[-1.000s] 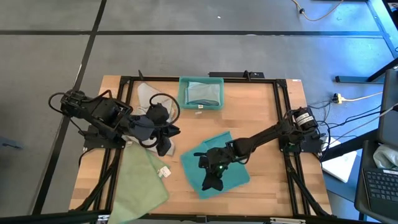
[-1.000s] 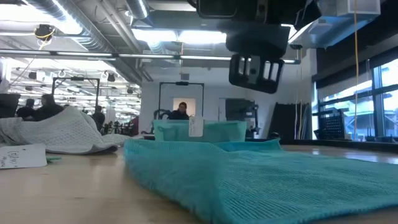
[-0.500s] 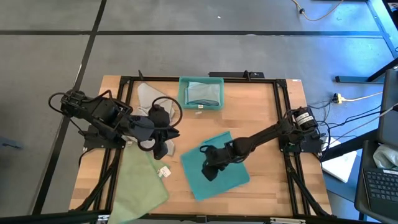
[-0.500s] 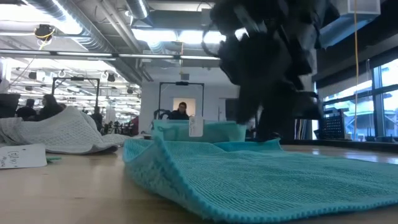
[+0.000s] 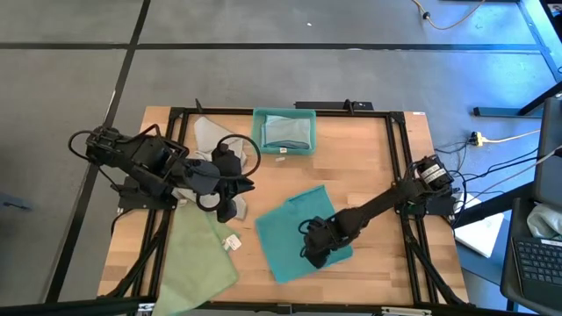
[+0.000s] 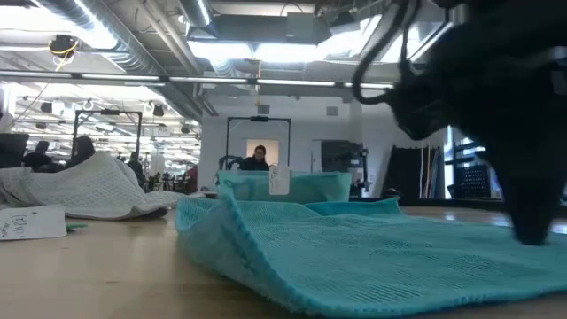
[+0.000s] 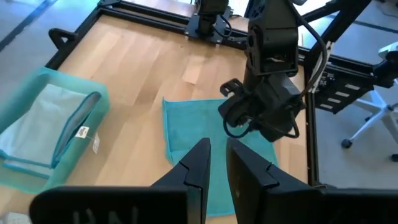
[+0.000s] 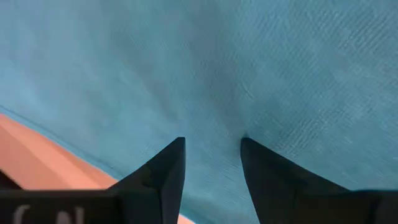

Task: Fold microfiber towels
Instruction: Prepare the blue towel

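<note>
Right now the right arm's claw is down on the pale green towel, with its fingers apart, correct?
Not quite: the right gripper is down on the teal towel, fingers apart, as the high view shows. The pale green towel lies untouched near the left arm.

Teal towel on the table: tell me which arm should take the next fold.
Right. The right gripper is already down on the teal towel near its front edge, fingers open over the cloth. The left gripper hovers off to the side by the pale green towel, clear of the teal one.
</note>
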Available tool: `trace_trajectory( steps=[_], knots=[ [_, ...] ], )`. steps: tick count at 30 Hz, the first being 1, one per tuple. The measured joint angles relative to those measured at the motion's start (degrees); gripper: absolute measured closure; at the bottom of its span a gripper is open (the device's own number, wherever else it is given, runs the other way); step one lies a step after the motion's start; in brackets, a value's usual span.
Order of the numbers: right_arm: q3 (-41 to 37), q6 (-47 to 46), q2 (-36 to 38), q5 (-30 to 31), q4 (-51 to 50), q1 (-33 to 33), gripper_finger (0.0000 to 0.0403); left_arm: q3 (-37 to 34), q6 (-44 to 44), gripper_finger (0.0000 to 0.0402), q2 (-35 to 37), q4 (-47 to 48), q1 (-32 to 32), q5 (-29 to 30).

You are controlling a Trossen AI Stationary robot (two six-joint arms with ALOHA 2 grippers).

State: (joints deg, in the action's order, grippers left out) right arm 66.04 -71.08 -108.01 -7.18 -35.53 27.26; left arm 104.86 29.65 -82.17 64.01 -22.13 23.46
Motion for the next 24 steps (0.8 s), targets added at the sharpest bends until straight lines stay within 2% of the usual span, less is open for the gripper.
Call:
trace_trajectory(
  steps=[9,14,17,24],
  knots=[
    [-2.6,13.9,0.3,-1.7,-8.6,1.2,0.0245,0.0,4.9,0.0358,0.0,-0.2,0.0,-0.2],
    [-4.3,22.9,0.2,0.0,-24.0,0.1,0.0245,0.0,8.5,0.0358,0.0,-0.2,-0.8,-0.4],
    [-4.5,23.3,0.2,5.2,-30.7,-1.1,0.0245,0.0,9.1,0.0358,0.0,-0.2,-1.1,-0.2],
    [0.1,16.0,7.1,11.3,-29.9,-0.9,0.0244,0.0,8.8,0.0358,0.0,0.4,-0.9,3.3]
  ],
)
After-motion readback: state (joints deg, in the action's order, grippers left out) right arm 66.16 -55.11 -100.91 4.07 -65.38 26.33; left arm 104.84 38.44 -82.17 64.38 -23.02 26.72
